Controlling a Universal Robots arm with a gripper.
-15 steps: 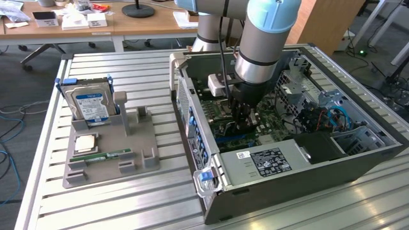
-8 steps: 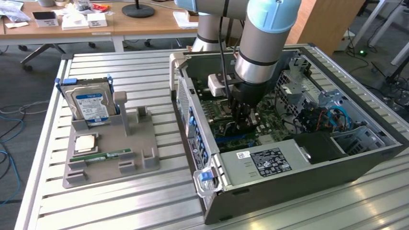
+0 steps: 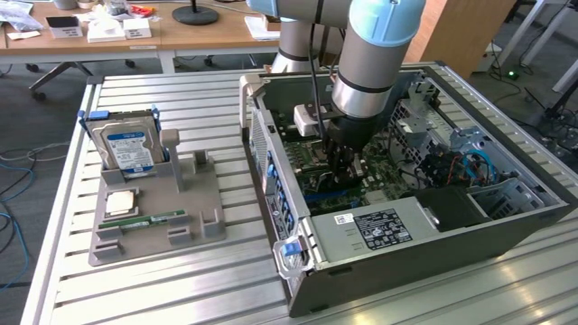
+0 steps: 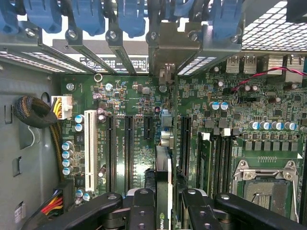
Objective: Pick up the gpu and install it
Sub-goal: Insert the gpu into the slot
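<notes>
**Gpu gripped edge-on inside the open case**

The slatted tabletop (image 3: 181, 284) carries the case (image 3: 424, 264), which lies on its side with its top open. Bare slats separate it from a grey holder (image 3: 194, 203) with a hard drive (image 3: 126, 145), well apart on the exterior view's left. Inside the case room is tight, with the rear wall (image 3: 271, 156) on one side, drive cages (image 3: 434, 135) on the other and the power supply (image 3: 375, 230) near. The arm (image 3: 370, 68) reaches steeply down into that gap. The jaws stand narrow, clamped on the gpu (image 4: 163, 167). It sits edge-on over the motherboard (image 4: 124, 100), with black slots (image 4: 184, 143) just beside it on both sides and its bracket end at the rear wall's openings.
</notes>
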